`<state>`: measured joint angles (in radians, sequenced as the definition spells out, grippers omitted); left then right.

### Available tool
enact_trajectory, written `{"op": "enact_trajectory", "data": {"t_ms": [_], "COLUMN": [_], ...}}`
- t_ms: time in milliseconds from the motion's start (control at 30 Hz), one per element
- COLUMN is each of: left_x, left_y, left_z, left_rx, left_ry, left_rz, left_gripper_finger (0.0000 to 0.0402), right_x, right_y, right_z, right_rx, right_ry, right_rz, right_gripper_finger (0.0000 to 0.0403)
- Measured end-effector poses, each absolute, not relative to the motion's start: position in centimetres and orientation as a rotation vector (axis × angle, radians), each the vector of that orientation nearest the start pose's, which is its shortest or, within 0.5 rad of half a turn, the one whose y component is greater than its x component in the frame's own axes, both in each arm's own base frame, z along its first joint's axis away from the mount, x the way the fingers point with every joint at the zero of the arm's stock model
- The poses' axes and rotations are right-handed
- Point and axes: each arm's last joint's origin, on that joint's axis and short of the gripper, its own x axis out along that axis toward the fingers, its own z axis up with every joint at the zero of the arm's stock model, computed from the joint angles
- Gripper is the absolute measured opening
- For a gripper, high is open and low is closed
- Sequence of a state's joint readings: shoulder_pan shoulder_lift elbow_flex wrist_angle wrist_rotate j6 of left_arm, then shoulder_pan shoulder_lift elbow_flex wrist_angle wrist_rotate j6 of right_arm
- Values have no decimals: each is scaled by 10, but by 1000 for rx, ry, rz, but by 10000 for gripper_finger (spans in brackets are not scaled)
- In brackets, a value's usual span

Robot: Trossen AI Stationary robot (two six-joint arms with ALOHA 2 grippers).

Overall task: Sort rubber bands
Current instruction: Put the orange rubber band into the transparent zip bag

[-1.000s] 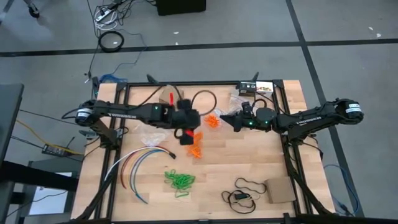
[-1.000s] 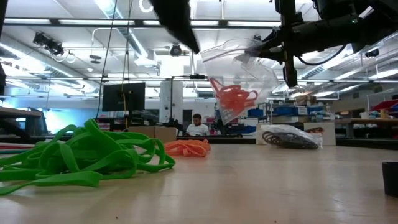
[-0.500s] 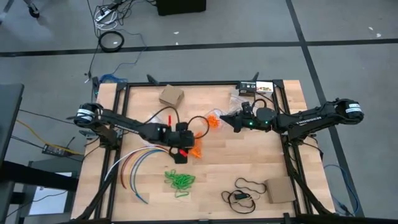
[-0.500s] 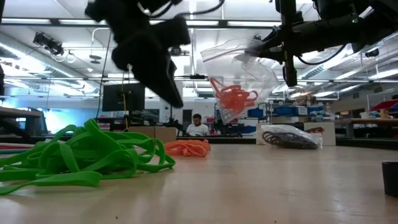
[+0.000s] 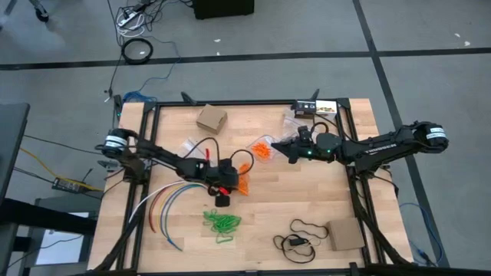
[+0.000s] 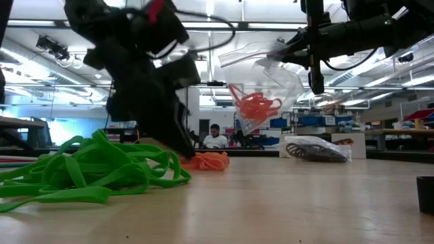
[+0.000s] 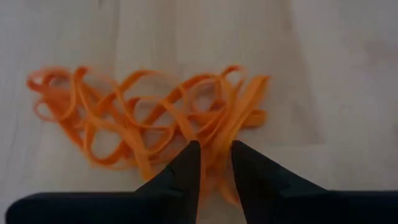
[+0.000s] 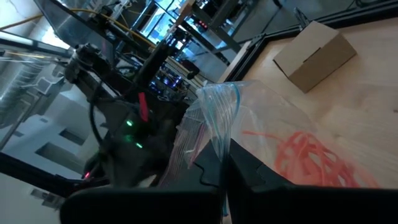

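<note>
A loose heap of orange rubber bands point(image 5: 242, 182) point(image 7: 155, 124) lies on the table's middle. My left gripper point(image 7: 216, 163) point(image 5: 232, 186) slants down onto its edge, its fingers a narrow gap apart with orange strands between them. My right gripper point(image 5: 294, 149) point(image 8: 222, 186), farther right and higher, is shut on a clear plastic bag point(image 6: 268, 78) that holds more orange bands point(image 6: 254, 107). A green heap point(image 5: 222, 223) point(image 6: 81, 169) lies nearer the front edge. Dark bands lie in another bag point(image 6: 317, 149) on the table. My left gripper has its fingertips point(image 7: 189, 158) down in the orange heap's edge, slanting from above and from the table's left. Several strands point(image 7: 214, 140) run into the gap between the fingers; whether they are pinched I cannot tell. The heap lies flat on the table. My right gripper pinches the clear bag's top edge point(image 8: 219, 134) between its two fingers, which lie level and come from the table's right. The bag hangs below them, clear of the table, with orange bands in its bottom point(image 8: 311, 155).
A cardboard box point(image 5: 212, 119) stands at the far side, and a clear bag point(image 5: 188, 147) lies by the left arm. Long coloured cables point(image 5: 173, 199) curve at the near left. A black cord loop point(image 5: 303, 228) and a flat cardboard piece point(image 5: 345, 234) lie at the near right.
My left gripper has come down and toward the table's near edge, tipping further downward, until its fingertips reached the orange heap on the table. The heap, the bag and my right gripper have kept still.
</note>
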<state>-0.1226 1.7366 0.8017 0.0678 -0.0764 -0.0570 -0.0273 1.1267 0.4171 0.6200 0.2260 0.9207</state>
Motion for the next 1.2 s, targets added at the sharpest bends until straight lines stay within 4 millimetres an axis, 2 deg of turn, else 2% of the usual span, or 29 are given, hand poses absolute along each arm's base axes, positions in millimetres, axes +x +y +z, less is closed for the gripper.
{"op": "enact_trajectory", "data": {"t_ms": [67, 200, 300, 367, 633, 733, 867, 1033, 1200], "left_x": [320, 325, 327, 331, 336, 336, 337, 334, 335], "left_y": [-35, -29, -27, -27, -28, -28, -28, -25, -23], "left_z": [121, 122, 131, 144, 202, 216, 225, 222, 222], "left_rx": [43, 11, 24, 36, 82, 81, 74, 61, 50], "left_ry": [882, 884, 878, 857, 876, 860, 846, 884, 881], "left_rz": [18, 57, 55, 44, 17, 18, 22, 36, 45], "left_gripper_finger": [97, 75, 21, 11, 4, 4, 13, 31, 30], "right_x": [227, 227, 227, 227, 227, 227, 227, 227, 227], "right_y": [-13, -12, -12, -12, -12, -12, -12, -10, -9], "right_z": [219, 219, 219, 219, 219, 219, 219, 219, 219], "right_rx": [907, 907, 907, 907, 904, 900, 900, 898, 893], "right_ry": [-33, -32, -31, -31, -26, -27, -29, -22, -21], "right_rz": [-275, -275, -275, -275, -274, -273, -271, -262, -260], "right_gripper_finger": [3, 4, 4, 4, 4, 4, 4, 4, 4]}}
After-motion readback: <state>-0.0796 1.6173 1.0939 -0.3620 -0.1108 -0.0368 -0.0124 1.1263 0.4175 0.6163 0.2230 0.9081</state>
